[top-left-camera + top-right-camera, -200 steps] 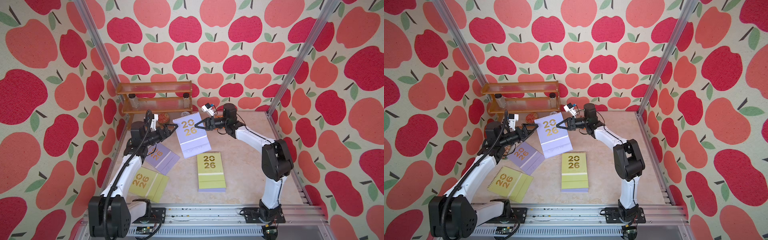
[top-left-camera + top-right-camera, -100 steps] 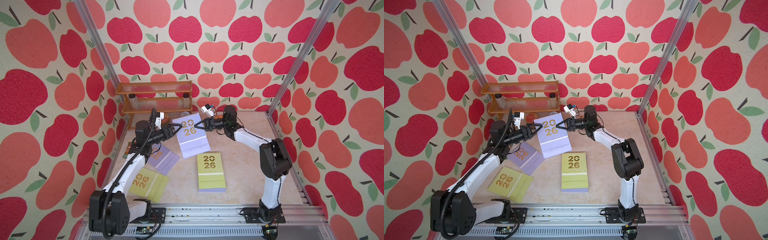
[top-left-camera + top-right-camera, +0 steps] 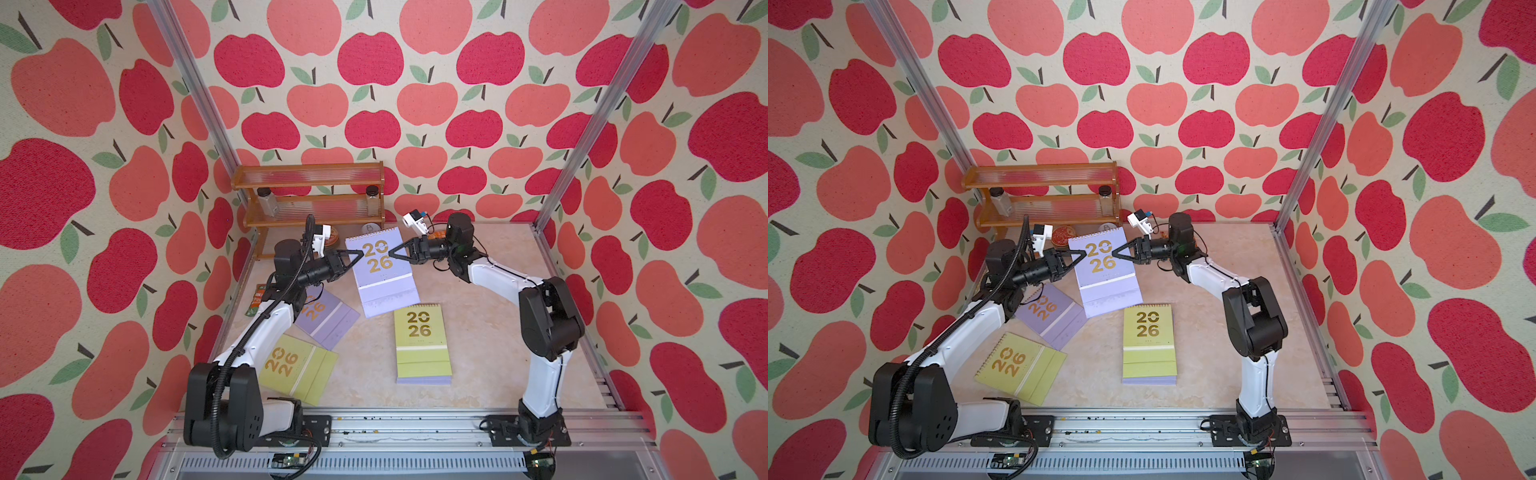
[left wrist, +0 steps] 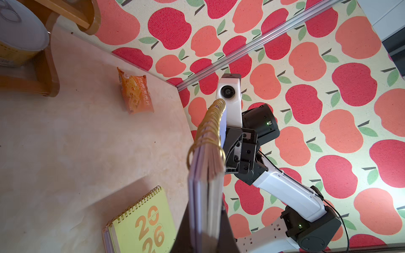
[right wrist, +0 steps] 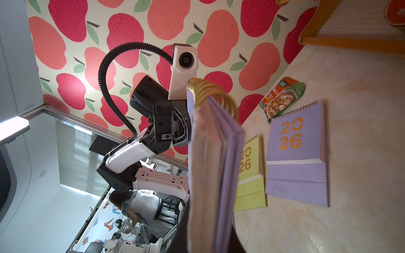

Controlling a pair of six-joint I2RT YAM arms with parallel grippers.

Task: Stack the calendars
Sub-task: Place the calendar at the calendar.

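Observation:
A lavender calendar [image 3: 380,272] [image 3: 1106,272] with gold "2026" hangs above the table's back middle, held at both side edges near its gold spiral. My left gripper [image 3: 359,254] [image 4: 205,232] is shut on its left edge. My right gripper [image 3: 392,254] [image 5: 208,236] is shut on its right edge. Both wrist views show this calendar [image 4: 206,186] [image 5: 214,164] edge-on between the fingers. A yellow-green calendar [image 3: 422,345] [image 4: 142,223] tops a lavender stack in the middle. Another lavender calendar [image 3: 328,318] [image 5: 295,153] and a yellow-green one [image 3: 297,368] lie flat at the left.
A wooden shelf [image 3: 309,195] with two small jars stands at the back left, round tins in front of it. An orange snack packet [image 4: 135,94] lies near the back wall. A green snack packet [image 5: 282,96] [image 3: 259,297] lies by the left wall. Patterned walls close three sides.
My left gripper has moved right to the raised calendar's left edge and shut on it. The right gripper has kept its hold, and the calendar has barely moved.

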